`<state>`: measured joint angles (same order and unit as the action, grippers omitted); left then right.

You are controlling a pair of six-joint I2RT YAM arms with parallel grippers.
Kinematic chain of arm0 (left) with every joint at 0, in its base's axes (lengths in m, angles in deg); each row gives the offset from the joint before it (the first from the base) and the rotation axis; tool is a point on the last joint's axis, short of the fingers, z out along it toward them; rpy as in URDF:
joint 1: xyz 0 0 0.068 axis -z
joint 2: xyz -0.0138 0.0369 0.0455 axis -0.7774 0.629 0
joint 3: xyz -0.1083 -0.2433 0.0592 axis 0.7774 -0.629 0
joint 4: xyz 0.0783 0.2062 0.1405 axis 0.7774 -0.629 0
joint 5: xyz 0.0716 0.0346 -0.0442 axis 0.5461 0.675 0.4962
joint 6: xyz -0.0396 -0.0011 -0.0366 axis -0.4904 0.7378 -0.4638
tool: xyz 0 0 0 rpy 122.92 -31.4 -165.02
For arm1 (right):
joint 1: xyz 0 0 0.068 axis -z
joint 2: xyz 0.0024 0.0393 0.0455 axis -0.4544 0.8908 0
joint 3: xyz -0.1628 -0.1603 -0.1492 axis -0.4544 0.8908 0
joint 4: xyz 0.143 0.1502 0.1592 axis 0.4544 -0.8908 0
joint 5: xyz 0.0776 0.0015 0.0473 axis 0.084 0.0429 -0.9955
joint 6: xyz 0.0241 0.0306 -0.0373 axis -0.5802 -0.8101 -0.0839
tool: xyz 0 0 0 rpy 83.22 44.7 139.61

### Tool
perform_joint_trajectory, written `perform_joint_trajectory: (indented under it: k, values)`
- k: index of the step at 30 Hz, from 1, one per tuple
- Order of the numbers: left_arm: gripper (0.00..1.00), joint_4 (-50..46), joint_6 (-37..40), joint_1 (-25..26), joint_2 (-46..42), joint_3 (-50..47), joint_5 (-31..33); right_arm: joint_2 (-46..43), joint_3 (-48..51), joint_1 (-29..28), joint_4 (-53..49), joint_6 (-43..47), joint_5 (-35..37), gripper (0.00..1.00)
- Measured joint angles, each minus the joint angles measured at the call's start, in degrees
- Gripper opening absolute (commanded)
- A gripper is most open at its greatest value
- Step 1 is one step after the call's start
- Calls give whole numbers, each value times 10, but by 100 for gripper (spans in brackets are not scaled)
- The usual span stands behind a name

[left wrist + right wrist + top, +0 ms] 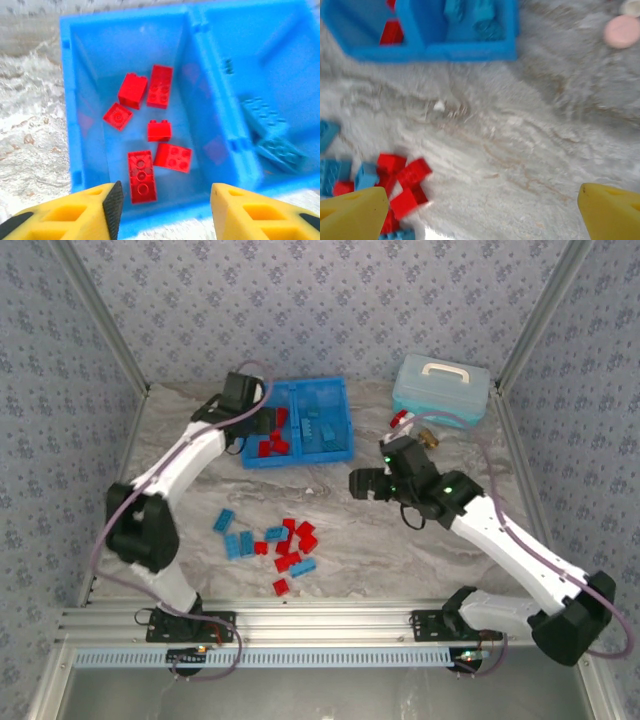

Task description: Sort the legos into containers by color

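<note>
Tabletop of grey marble pattern carries everything here. A bright blue tray with a central divider lies directly under the left pincer, and a pale blue case with a white handle stands beyond the right pincer, on its far right.

In the left wrist view the left pincer hangs over the near wall of the tray, its yellow fingers apart with nothing between them. Just below and ahead of it, six red legos lie in the left compartment. Light blue legos lie in the right compartment, off to its right.

The right pincer is spread wide and holds nothing, hovering over bare table well clear of the tray. A loose pile of legos, red and blue mixed, lies on the table to its left, on the near side; the right wrist view shows that pile beside its left finger. A small pink disc lies far ahead on its right.
</note>
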<state>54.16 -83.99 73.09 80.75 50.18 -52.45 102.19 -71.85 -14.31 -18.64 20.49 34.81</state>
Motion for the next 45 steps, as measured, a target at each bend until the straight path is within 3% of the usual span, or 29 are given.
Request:
perform_joint_trajectory:
  k: [9, 17, 22, 26, 30, 35, 39, 45]
  values:
    - [78, 17, 43, 22, -256, -177, -46, 191, -13, -137, 2, 96, -39, 98]
    - [88, -9, 42, 22, -380, -300, -45, 310, -58, -158, 23, 119, -66, 88]
    - [88, -10, 36, 22, -399, -309, -42, 348, -83, -172, 37, 125, -92, 82]
    - [88, -10, 33, 22, -399, -309, -42, 376, -91, -180, 52, 129, -103, 63]
    - [89, -10, 33, 22, -399, -309, -42, 401, -91, -184, 55, 130, -102, 58]
    - [89, -10, 33, 22, -399, -309, -42, 400, -92, -187, 52, 128, -82, 40]
    - [89, -10, 31, 22, -399, -309, -42, 382, -92, -187, 40, 123, -68, 38]
    - [89, -11, 29, 22, -420, -309, -42, 278, -141, -172, 22, 115, -50, 41]
